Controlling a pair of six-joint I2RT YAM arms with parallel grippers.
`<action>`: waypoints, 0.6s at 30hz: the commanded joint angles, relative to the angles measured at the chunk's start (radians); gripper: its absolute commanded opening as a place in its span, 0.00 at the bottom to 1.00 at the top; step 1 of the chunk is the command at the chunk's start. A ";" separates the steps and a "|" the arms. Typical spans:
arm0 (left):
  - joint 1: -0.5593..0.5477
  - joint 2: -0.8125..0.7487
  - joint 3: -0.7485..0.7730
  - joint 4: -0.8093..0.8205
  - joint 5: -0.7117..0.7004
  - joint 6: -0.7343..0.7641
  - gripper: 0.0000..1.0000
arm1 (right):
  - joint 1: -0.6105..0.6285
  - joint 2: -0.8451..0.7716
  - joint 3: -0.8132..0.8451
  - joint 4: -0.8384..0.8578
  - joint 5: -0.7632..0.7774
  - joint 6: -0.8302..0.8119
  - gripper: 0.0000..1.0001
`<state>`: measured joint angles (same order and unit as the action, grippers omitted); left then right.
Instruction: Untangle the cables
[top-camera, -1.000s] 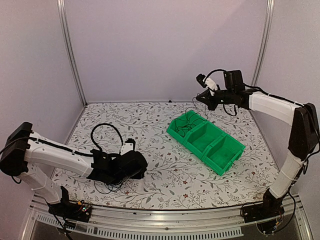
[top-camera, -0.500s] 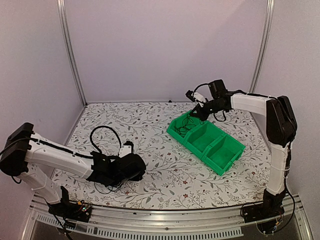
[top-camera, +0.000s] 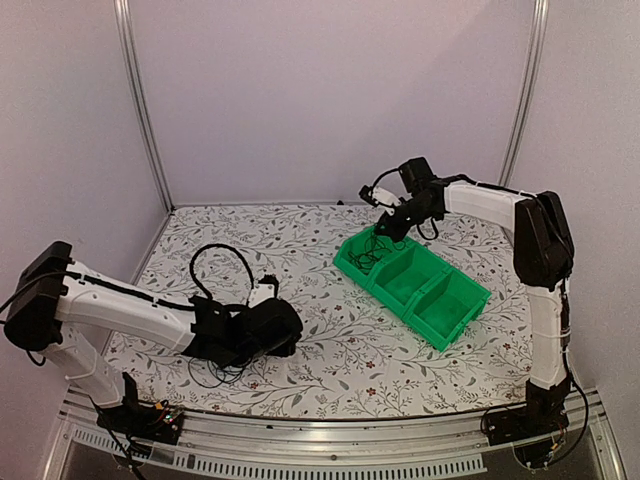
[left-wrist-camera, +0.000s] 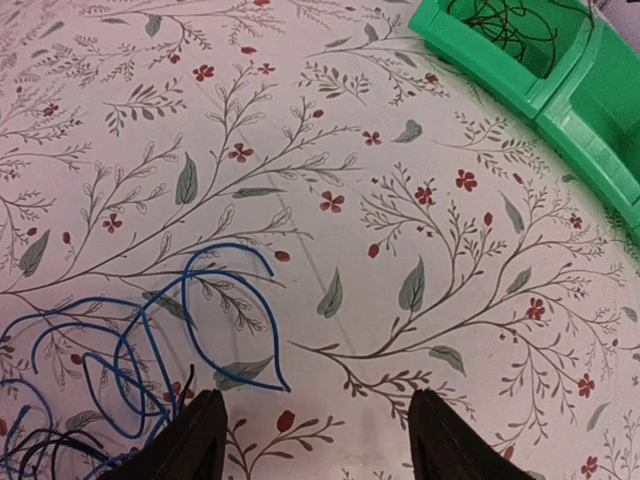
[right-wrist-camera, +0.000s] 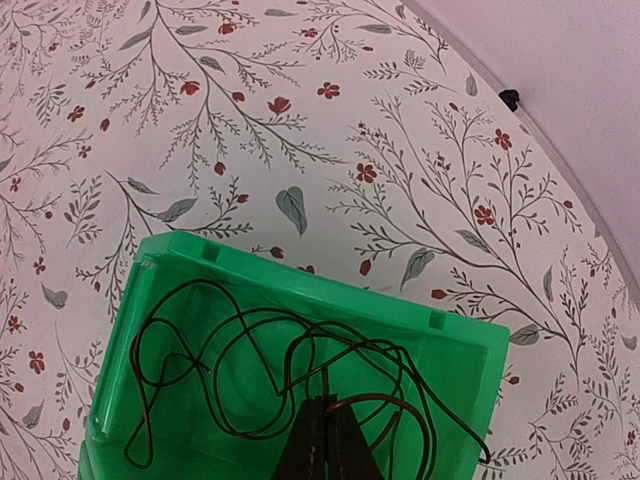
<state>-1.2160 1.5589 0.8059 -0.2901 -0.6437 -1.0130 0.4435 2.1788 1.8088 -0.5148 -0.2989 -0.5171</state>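
Well left of the green bin (top-camera: 400, 315), the left gripper (left-wrist-camera: 320, 445) hangs low over the floral tablecloth (left-wrist-camera: 400, 200), fingers spread wide around nothing. Blue wire loops (left-wrist-camera: 150, 340) lie slack on the cloth beside it, on the side away from the bin. Black cables (right-wrist-camera: 260, 370) lie in the bin's far end compartment, hair-thin, in loose overlapping loops. Above that compartment the right gripper (right-wrist-camera: 325, 430) has its fingers pressed together where a strand meets them. Whether they pinch it cannot be told.

Soft, even, pinkish light; faint shadows; wrist views sharp, overhead slightly soft.
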 joint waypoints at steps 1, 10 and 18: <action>0.021 0.001 0.071 -0.003 0.002 0.055 0.64 | 0.007 0.028 0.032 -0.077 0.068 -0.025 0.02; 0.072 -0.029 0.130 0.010 0.006 0.104 0.64 | 0.025 0.077 0.108 -0.200 0.035 -0.063 0.15; 0.096 -0.032 0.119 0.030 0.011 0.109 0.64 | 0.028 -0.073 0.207 -0.324 0.009 -0.054 0.40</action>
<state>-1.1381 1.5486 0.9173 -0.2813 -0.6365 -0.9188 0.4648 2.2288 1.9694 -0.7570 -0.2729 -0.5682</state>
